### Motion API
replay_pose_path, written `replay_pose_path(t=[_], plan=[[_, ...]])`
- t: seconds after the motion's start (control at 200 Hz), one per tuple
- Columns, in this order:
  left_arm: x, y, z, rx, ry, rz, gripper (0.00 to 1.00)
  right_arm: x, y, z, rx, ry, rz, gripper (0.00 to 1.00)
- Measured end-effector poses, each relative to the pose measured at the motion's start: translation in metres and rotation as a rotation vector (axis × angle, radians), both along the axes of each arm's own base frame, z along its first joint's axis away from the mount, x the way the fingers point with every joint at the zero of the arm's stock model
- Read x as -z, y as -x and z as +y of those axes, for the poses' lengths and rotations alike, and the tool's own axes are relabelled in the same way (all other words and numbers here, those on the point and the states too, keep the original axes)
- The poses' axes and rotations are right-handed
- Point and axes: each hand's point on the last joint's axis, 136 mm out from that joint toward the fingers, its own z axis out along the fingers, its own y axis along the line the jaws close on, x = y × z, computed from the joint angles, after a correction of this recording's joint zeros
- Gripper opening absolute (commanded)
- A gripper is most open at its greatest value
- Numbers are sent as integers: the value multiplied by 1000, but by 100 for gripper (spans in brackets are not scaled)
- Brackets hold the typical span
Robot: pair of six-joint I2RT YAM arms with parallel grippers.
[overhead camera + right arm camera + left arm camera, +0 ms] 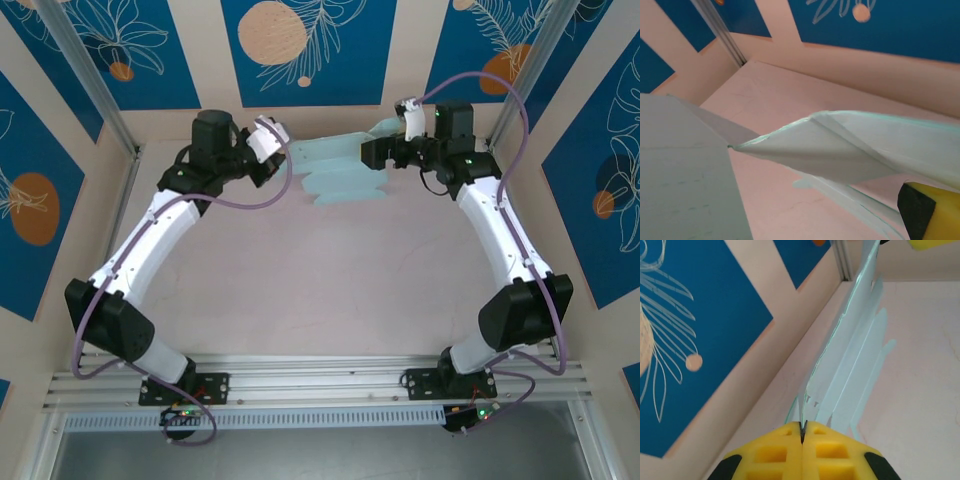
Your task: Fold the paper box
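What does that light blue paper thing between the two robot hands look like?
The paper box is a not yet folded sheet of thin pale-blue card, cut with long rounded flaps and creases. It is held up tilted on edge over the far side of the table. The left gripper is shut on one end; the right gripper meets the other end, its jaws still open.

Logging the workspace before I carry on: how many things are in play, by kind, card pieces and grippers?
Paper box, pale blue card sheet: 1
Grippers, left gripper and right gripper: 2
Total: 3
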Motion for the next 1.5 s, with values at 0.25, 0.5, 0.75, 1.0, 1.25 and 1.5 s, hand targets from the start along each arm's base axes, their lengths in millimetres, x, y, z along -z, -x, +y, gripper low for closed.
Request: replay_pose_path(t=[0.25, 0.5, 0.75, 1.0, 1.25, 1.5], plan=[[5, -2, -4, 37, -59, 43, 0, -17, 33, 1, -42, 101, -84, 97], [-1, 1, 1, 27, -93, 46, 0, -35, 104, -3, -53, 107, -134, 97], [-17, 17, 8, 33, -100, 18, 0, -47, 132, 15, -87, 131, -153, 88], [-39, 30, 19, -12, -72, -5, 0, -34, 142, 54, -56, 117, -19, 88], [-38, 36, 22, -17, -64, 14, 0, -27, 149, 106, -152, 178, -1, 86], [-36, 47, 26, -17, -66, 19, 0, -9, 124, 119, -162, 309, -46, 81]])
